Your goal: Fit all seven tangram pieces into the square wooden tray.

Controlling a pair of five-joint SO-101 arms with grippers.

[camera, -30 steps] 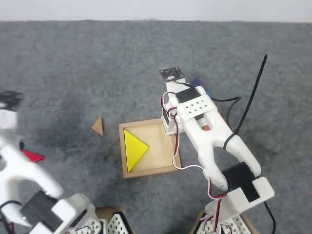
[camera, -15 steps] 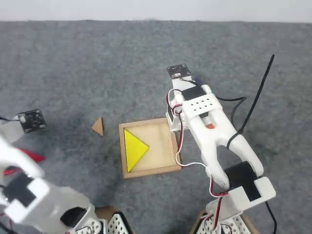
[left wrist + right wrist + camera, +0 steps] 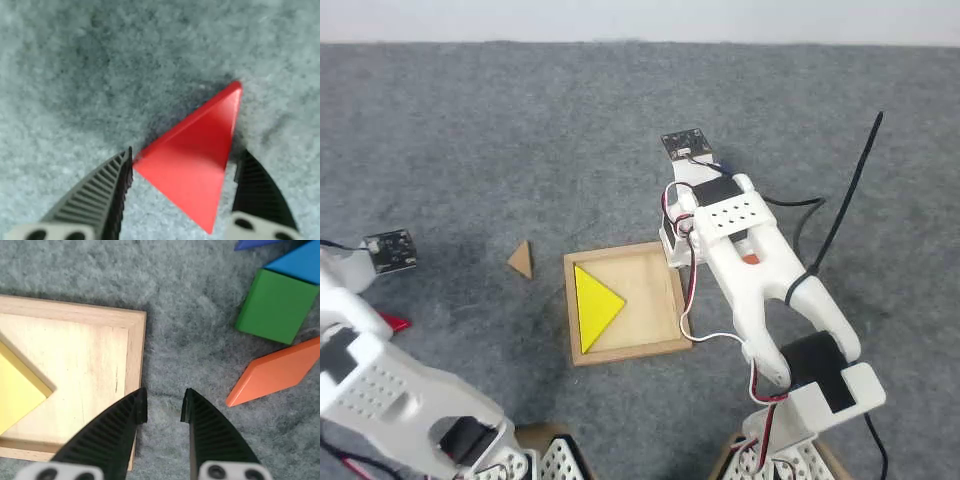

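The square wooden tray [image 3: 620, 350] lies mid-table with a yellow triangle [image 3: 594, 305] in its left half. In the left wrist view a red triangle [image 3: 200, 175] lies on the grey carpet, and my left gripper [image 3: 185, 157] is open with one finger on each side of it. The red triangle [image 3: 392, 322] peeks out beside the left arm at the table's left edge. My right gripper [image 3: 164, 399] hangs just past the tray's rim [image 3: 136, 340], narrowly open over bare carpet. A green square [image 3: 275, 307], an orange parallelogram [image 3: 277, 372] and a blue piece [image 3: 300, 262] lie beyond it.
A small wooden-coloured triangle [image 3: 521, 259] rests on the carpet left of the tray. The right arm [image 3: 760, 290] stretches over the tray's right side and covers most of the pieces there. A dark blue piece [image 3: 255, 244] lies past the green square.
The left arm has swung in over the red triangle at the left edge. The right arm shifted slightly to the right and away, then held still.
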